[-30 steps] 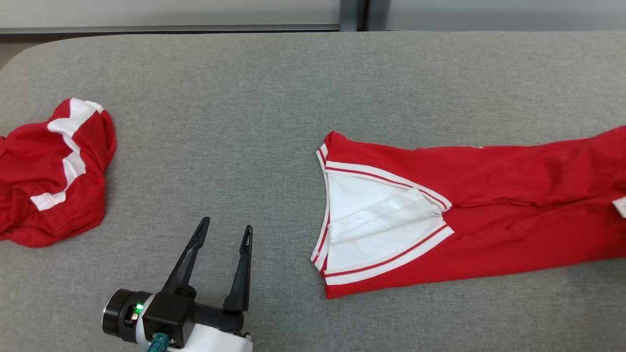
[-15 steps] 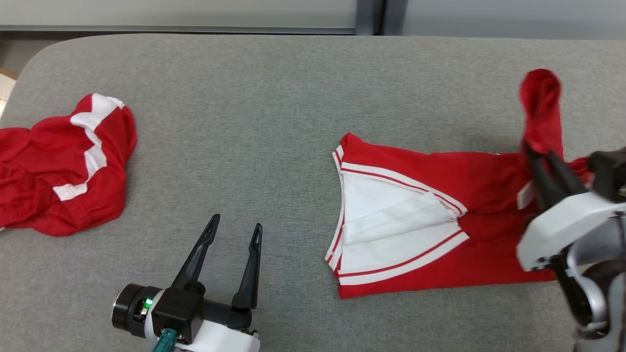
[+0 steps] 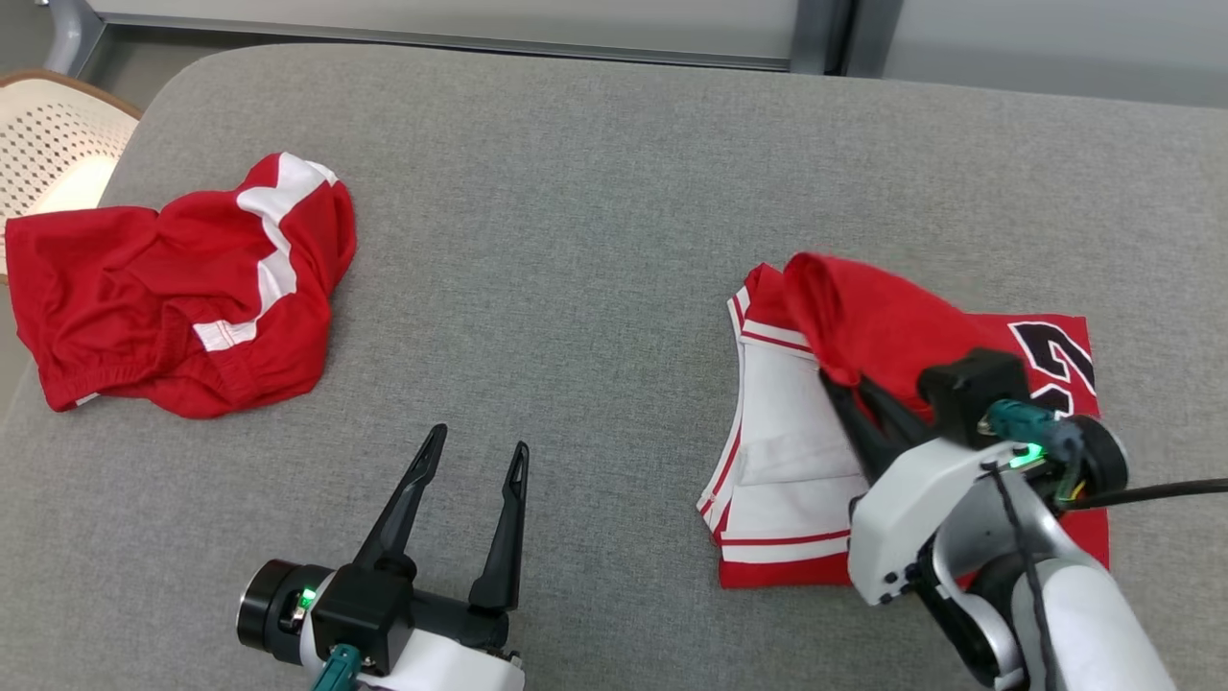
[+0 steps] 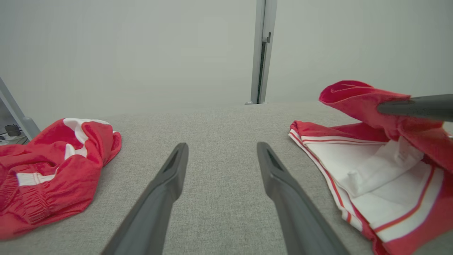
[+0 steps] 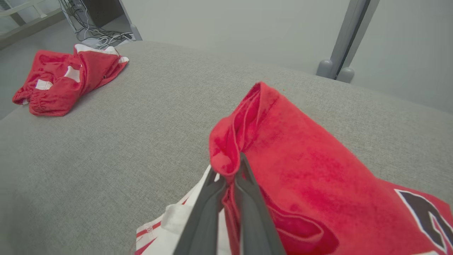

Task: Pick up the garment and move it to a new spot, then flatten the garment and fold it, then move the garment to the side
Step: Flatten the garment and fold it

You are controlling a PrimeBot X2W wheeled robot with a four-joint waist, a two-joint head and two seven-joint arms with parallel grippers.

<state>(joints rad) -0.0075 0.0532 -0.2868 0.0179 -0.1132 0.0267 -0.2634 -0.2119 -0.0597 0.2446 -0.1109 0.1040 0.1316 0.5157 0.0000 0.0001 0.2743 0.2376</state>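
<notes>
My right claw (image 3: pixel 839 389) is pinched shut on a lifted fold of the red, white-trimmed cloth jersey (image 3: pixel 883 307). The rest of it lies flat directly beneath on the grey fabric worktop (image 3: pixel 576 240). My left claw (image 3: pixel 480 438), spread wide and empty, sits well apart.

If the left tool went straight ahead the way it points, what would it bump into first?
Probably nothing: the left tool points across bare grey cushion, between the crumpled red garment and the red jersey. If it tilts down, it would touch the cushion first.
</notes>
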